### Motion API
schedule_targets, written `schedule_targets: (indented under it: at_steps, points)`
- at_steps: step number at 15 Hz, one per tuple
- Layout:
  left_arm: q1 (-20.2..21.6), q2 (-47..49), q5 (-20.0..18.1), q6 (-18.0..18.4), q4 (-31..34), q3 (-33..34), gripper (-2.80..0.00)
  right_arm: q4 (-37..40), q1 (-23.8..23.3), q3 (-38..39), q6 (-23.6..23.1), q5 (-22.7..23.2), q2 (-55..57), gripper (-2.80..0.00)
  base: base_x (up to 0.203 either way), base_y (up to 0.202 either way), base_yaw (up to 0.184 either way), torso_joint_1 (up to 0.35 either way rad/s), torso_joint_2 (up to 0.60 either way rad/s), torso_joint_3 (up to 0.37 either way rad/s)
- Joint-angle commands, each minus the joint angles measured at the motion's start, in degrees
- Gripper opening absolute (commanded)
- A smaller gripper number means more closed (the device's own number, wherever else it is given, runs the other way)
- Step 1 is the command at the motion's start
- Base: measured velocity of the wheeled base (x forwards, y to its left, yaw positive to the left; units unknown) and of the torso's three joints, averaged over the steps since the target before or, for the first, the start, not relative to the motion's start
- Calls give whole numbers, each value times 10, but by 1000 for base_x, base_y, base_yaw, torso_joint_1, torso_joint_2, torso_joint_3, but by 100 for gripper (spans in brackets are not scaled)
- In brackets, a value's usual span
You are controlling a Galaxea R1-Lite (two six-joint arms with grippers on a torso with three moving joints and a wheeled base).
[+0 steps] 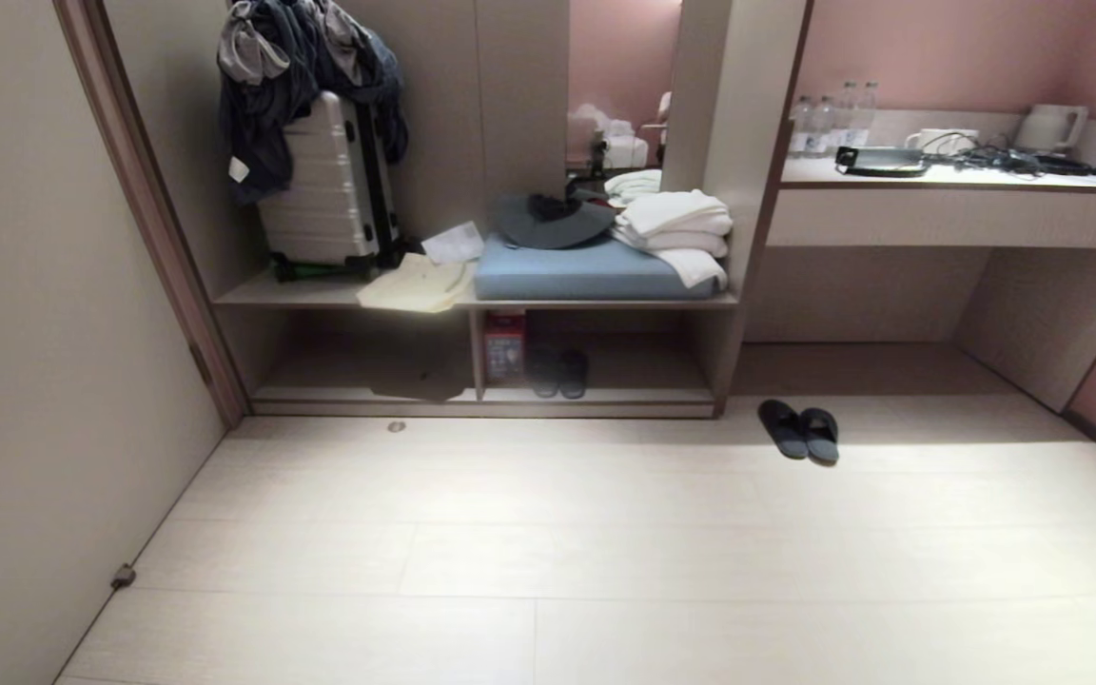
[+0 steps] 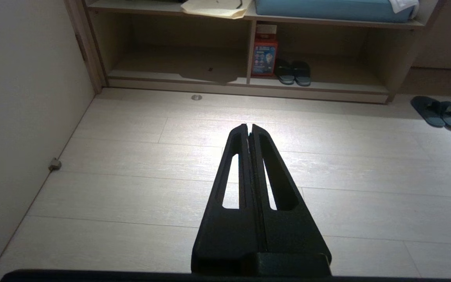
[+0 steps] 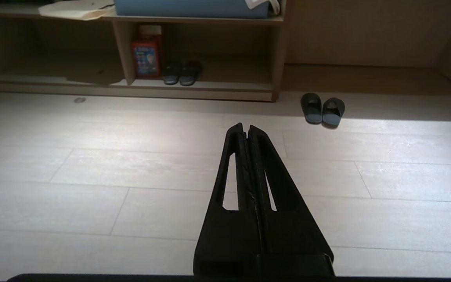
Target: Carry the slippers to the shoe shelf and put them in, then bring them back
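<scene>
The slippers [image 1: 800,430] lie side by side on the pale floor, right of the built-in unit and in front of the desk recess; they also show in the wrist views [image 2: 437,111] [image 3: 322,109]. The shoe shelf [image 1: 605,392] is the low open compartment under the bench, split by an upright divider [image 1: 476,354]. Neither arm appears in the head view. My left gripper [image 2: 249,126] is shut and empty, held over bare floor well short of the shelf. My right gripper [image 3: 246,126] is shut and empty too, with the slippers ahead and to its right.
Another dark pair [image 1: 558,373] and a red box [image 1: 505,346] stand inside the shelf beside the divider. The bench above holds a blue cushion [image 1: 596,269], towels, a hat and a suitcase [image 1: 324,185]. A wall [image 1: 44,362] bounds the left; a desk [image 1: 967,181] stands at right.
</scene>
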Motion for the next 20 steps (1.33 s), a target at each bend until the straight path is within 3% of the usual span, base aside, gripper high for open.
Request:
schedule_targets:
  at_steps: [1, 20]
  points:
    - [0, 0, 0, 0, 0, 1, -280, 0, 0, 0, 0, 0, 0, -280, -113, 0, -2, -7, 0, 5]
    - [0, 0, 0, 1, 0, 1, -280, 0, 0, 0, 0, 0, 0, -280, 0, 0, 0, 0, 0, 0]
